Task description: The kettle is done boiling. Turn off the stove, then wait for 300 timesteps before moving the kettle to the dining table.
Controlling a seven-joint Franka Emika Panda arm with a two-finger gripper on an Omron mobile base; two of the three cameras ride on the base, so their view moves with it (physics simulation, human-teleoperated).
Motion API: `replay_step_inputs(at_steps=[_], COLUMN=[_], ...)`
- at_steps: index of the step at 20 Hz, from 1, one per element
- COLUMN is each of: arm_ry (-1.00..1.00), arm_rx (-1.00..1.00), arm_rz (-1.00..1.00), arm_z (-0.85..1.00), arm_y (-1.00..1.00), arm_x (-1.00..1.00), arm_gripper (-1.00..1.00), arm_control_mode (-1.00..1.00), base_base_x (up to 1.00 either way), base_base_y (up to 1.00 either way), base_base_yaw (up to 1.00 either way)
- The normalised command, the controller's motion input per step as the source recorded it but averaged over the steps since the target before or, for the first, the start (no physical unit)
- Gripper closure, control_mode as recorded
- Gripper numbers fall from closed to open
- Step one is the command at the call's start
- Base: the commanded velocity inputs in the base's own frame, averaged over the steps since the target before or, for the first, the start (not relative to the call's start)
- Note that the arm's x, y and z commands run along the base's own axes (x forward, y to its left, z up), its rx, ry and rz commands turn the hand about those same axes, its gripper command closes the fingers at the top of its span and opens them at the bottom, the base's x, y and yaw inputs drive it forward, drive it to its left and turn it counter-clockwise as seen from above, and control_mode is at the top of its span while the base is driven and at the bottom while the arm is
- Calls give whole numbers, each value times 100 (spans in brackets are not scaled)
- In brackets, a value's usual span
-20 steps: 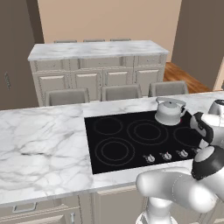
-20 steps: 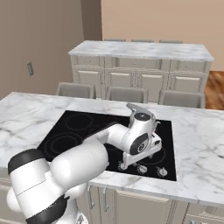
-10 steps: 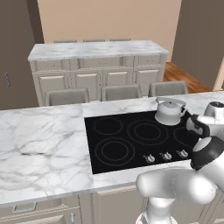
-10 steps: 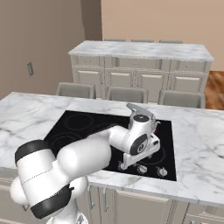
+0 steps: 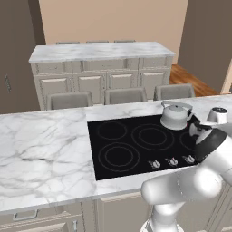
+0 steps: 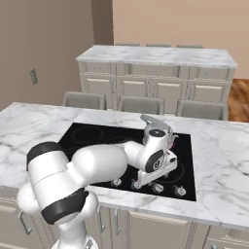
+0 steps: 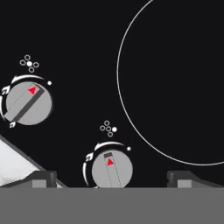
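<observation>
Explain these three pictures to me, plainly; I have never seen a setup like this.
This is a rendered kitchen with a white robot arm on a base that can drive. Two pictures come from cameras on that base, behind the arm to its left and right. The third comes from a camera on the hand, looking along the gripper.

The arm reaches over a marble island with an inset black stove. A small white-grey kettle stands on a rear burner ring. A row of silver knobs runs along the stove's front edge. Behind are grey chairs and a marble counter with cabinets.

In the hand view, the gripper is open and holds nothing. It hangs above the knobs, one knob lying between its fingertips.
</observation>
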Motion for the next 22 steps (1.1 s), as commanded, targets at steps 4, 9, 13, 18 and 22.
replay_step_inputs(at_steps=[4, 9, 13, 18, 22], arm_ry=[0, 0, 0, 1, 0], arm_rx=[0, 0, 0, 0, 1], arm_rz=[0, 0, 0, 0, 3], arm_z=[-24, -19, -19, -18, -10], arm_y=[-1, -3, -10, -5, -5], arm_x=[0, 0, 0, 4, 18], arm_gripper=[-100, -100, -100, -100, -100], arm_control_mode=[-100, -100, -100, -100, -100], base_base_x=[0, 0, 0, 0, 0], base_base_y=[0, 0, 0, 0, 0], base_base_yaw=[0, 0, 0, 0, 0])
